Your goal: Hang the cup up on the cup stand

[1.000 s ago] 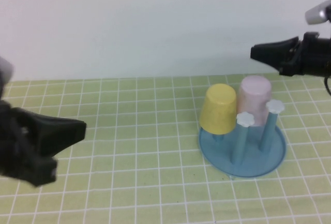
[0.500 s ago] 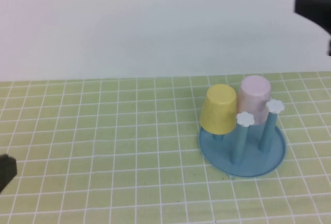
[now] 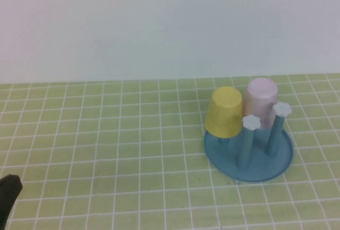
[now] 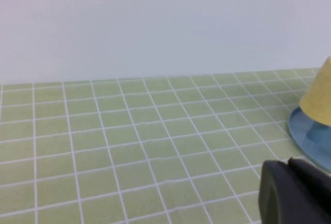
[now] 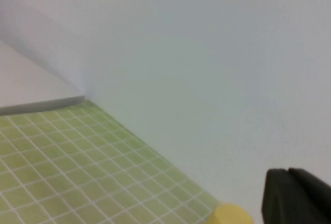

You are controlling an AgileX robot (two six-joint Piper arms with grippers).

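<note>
The pale pink cup (image 3: 261, 102) hangs upside down over a back peg of the blue cup stand (image 3: 276, 161), at the right of the table. Nothing touches it. My left gripper (image 3: 9, 190) shows only as a dark tip at the lower left corner of the high view, far from the stand. In the left wrist view the left gripper (image 4: 287, 161) is shut and empty, with the cup stand's rim (image 4: 305, 133) beyond it. My right gripper (image 5: 287, 171) is shut with nothing in it, raised off the table, and out of the high view.
A yellow cup (image 3: 224, 111) sits upside down on the stand's left peg, touching the pink one; it also appears in the wrist views (image 4: 321, 97) (image 5: 231, 215). Two front pegs with white flower knobs (image 3: 252, 121) are bare. Green tiled table (image 3: 106, 134), white wall behind.
Both arms have drawn back. The right gripper closed and left the high view at the upper right. The left one sank to the lower left corner. The cups and stand stayed still.
</note>
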